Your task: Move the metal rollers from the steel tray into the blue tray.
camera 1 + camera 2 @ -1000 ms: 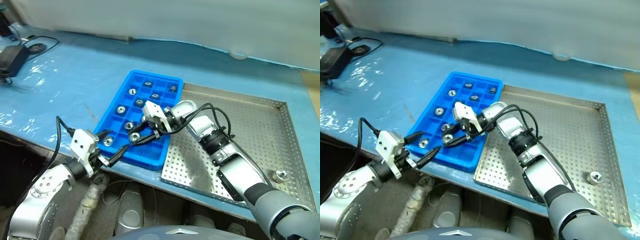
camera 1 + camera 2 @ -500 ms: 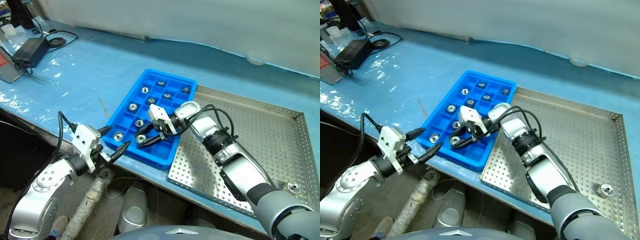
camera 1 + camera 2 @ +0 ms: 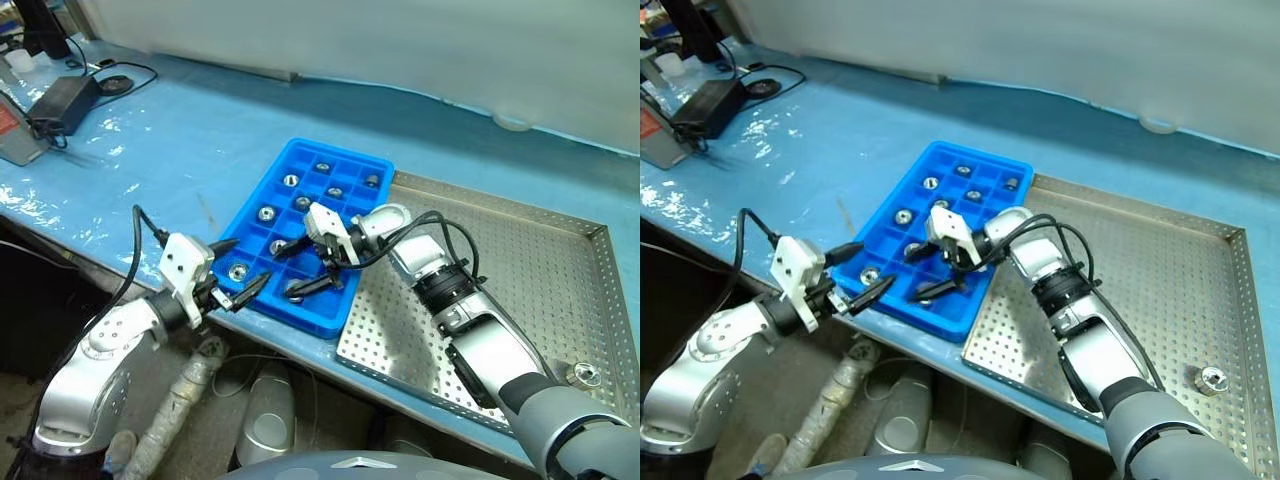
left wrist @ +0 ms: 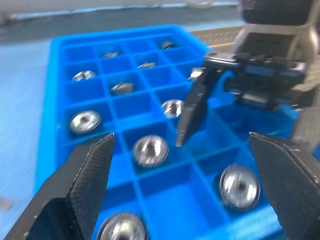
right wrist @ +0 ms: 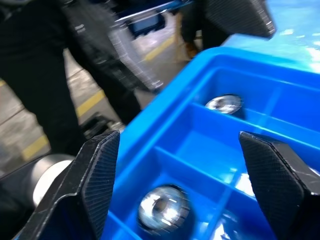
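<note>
The blue tray [image 3: 352,165] lies on the table with several metal rollers [image 3: 266,214] in its compartments. To its right sits the steel tray [image 3: 520,260], where one roller [image 3: 583,375] rests near the front right corner. My right gripper [image 3: 305,268] hovers open over the blue tray's front rows with nothing between its fingers; a roller [image 5: 162,207] lies in the compartment just under it. My left gripper [image 3: 236,268] stands open and empty at the tray's front left corner, pointing across the tray [image 4: 55,55] at the right gripper's finger [image 4: 192,107].
A black power adapter [image 3: 62,96] with cables lies at the far left of the blue-covered table. A small white disc [image 3: 510,122] sits by the back wall. The table's front edge runs just below the two trays.
My right gripper was shut on a roller over the blue tray; its fingers now stand apart and the roller lies in a compartment. The left gripper came closer to the tray's front corner.
</note>
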Available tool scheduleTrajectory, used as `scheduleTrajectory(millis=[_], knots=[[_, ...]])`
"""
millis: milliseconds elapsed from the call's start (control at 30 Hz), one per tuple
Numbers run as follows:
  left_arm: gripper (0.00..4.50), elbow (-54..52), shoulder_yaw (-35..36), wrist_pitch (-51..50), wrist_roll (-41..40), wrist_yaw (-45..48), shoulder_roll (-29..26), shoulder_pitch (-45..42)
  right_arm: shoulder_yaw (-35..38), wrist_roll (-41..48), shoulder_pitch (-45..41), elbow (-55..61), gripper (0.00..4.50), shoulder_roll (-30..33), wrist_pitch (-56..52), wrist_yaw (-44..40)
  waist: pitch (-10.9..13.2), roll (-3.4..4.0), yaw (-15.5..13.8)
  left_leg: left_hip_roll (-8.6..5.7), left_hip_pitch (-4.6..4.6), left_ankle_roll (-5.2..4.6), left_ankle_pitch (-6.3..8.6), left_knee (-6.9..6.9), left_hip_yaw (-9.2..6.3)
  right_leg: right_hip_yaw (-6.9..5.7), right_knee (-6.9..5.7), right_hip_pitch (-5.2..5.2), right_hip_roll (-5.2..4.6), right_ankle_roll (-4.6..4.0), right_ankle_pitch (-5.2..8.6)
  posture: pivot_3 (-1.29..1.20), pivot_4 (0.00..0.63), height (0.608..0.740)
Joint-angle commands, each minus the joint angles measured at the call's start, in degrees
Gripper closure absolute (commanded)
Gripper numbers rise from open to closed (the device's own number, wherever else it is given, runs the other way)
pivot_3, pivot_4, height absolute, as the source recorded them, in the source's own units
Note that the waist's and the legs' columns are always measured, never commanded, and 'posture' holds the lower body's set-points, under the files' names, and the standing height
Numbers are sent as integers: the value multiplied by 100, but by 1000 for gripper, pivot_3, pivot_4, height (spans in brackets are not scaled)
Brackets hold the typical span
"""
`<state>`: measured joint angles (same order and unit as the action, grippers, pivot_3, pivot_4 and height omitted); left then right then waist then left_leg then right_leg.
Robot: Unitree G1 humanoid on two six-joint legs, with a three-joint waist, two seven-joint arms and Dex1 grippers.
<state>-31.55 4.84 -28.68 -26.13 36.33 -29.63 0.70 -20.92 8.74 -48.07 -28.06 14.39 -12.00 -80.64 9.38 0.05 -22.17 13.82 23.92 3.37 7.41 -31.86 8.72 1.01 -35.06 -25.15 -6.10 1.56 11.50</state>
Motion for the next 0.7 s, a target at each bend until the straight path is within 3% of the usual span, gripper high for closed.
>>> scheduleTrajectory(millis=[33, 200, 433, 600, 700], knots=[[0, 547, -422, 208, 12, 367, 88, -602, 444, 147, 181, 551, 509, 422, -253, 270, 1, 3, 77, -3, 0, 0, 0, -8, 0, 0, -7, 5, -3, 0, 0, 320, 150, 740], [0, 1656, -1064, 572, 190, 1042, 302, -1585, 959, 113, 763, 1307, 509, 1113, -512, 937, 0, 1, 501, -6, 1, 4, -4, -41, 3, 8, -33, 6, -4, 1, -2, 113, 150, 740], [0, 3350, -1610, 1252, 427, 2022, 834, -2851, 1960, 330, 1928, 2734, 509, 1956, -1336, 1901, -1, -1, 1460, -7, 3, 32, -25, -44, 8, 13, -41, -4, -1, 1, -3, -135, 150, 740], [0, 4272, -1848, 1689, 572, 2589, 1264, -3448, 2779, 582, 2822, 3708, 509, 2416, -2007, 2469, -1, -1, 1911, -8, -6, 22, -19, -40, 34, 35, -29, -10, 1, 2, -3, -264, 150, 740], [0, 4800, -1943, 1953, 662, 2902, 1492, -3754, 3292, 783, 3443, 4253, 509, 2611, -2368, 2689, -1, -2, 2032, -7, -26, -2, -5, -39, 63, 53, -27, -7, -1, 2, -3, -338, 150, 740]])
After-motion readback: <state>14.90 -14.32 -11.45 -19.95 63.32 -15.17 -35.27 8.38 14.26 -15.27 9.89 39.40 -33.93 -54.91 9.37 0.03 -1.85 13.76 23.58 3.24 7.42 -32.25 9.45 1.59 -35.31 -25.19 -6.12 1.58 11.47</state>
